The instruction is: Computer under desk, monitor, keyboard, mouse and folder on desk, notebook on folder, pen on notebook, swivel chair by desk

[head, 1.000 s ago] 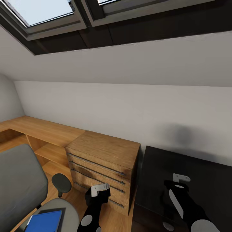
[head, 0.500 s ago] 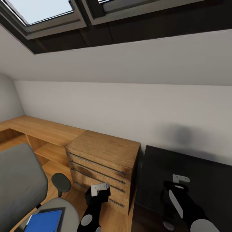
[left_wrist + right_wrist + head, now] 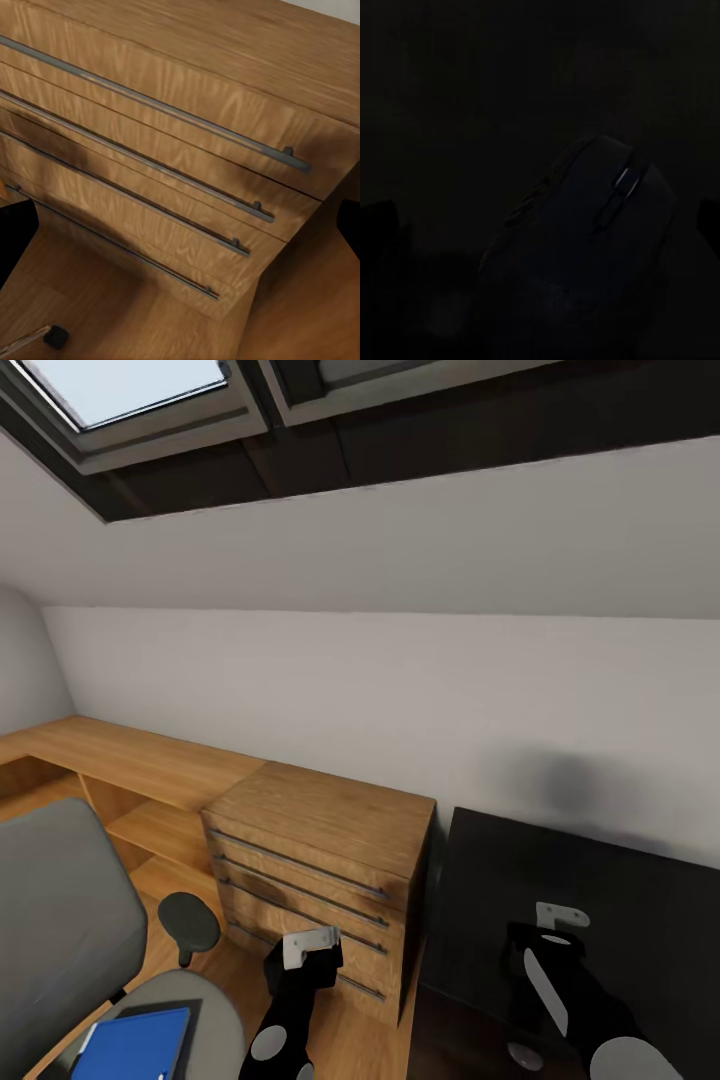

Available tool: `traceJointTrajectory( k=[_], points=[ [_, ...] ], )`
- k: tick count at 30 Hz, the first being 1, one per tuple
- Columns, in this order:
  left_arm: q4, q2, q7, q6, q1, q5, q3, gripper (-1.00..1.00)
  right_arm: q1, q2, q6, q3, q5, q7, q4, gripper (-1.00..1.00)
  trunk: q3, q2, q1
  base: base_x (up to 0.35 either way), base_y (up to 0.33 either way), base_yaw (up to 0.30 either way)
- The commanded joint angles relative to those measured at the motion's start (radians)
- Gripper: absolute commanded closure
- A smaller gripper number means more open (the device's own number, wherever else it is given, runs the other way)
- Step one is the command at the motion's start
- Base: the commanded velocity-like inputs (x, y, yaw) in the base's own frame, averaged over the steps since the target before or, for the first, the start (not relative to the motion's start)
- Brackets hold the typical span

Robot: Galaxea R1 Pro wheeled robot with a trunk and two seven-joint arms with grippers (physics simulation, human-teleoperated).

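Observation:
The swivel chair [image 3: 60, 930] with its grey back and seat stands at the lower left, and the bright blue folder [image 3: 135, 1045] lies flat on the seat. A dark strip runs along the folder's far side; I cannot tell if it is the notebook. My left gripper [image 3: 310, 945] [image 3: 180, 225] is open in front of the wooden drawers and holds nothing. My right gripper [image 3: 560, 913] [image 3: 540, 217] is open over the glossy black desk [image 3: 610, 870]. The dark mouse [image 3: 585, 255] lies on the desk just ahead of its spread fingers. The monitor, keyboard and computer are out of view.
A light-wood dresser [image 3: 320, 840] [image 3: 187, 150] with several drawers stands against the desk's left side. Low wooden shelving [image 3: 130, 760] runs along the white wall to the left. The chair's dark armrest [image 3: 190, 922] is near my left arm. Skylights [image 3: 130, 390] are overhead.
The whole head view has shifted slightly, so the camera moved. Both arms, the chair and the folder have kept their places.

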Motion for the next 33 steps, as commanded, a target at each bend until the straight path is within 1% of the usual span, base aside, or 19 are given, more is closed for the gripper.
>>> traceJointTrajectory(
  k=[1, 4, 12, 23, 25, 33],
  points=[
    [-0.001, 0.000, 0.007, 0.004, -0.001, 0.006, -0.002, -1.00, 0.000, 0.000, 0.004, 0.002, -0.009, -0.006, -0.002, -1.00, -0.001, -0.001, 0.000, 0.000, 0.000, 0.000],
    [-0.001, 0.000, 0.007, 0.004, -0.001, 0.006, -0.002, -1.00, 0.000, 0.000, 0.004, 0.002, -0.009, -0.006, -0.002, -1.00, -0.001, -0.001, 0.000, 0.000, 0.000, 0.000],
    [-0.001, 0.000, 0.007, 0.004, -0.001, 0.006, -0.002, -1.00, 0.000, 0.000, 0.005, 0.002, -0.009, -0.007, -0.002, -1.00, -0.026, -0.057, 0.031, 0.000, 0.000, 0.000],
    [0.000, 0.000, 0.007, 0.004, -0.001, 0.006, -0.003, -1.00, 0.000, 0.000, 0.006, 0.002, -0.009, -0.007, -0.002, -1.00, -0.026, -0.057, 0.031, 0.000, 0.000, 0.000],
    [0.000, 0.000, 0.007, 0.004, -0.001, 0.006, -0.003, -1.00, 0.000, 0.000, 0.006, 0.002, -0.009, -0.007, -0.002, -1.00, -0.033, -0.071, 0.038, 0.000, 0.000, 0.000],
    [0.001, 0.000, 0.007, 0.004, -0.001, 0.006, -0.003, -1.00, 0.000, 0.000, 0.006, 0.002, -0.009, -0.007, -0.002, -1.00, -0.033, -0.071, 0.038, 0.000, 0.000, 0.000]
  ],
)
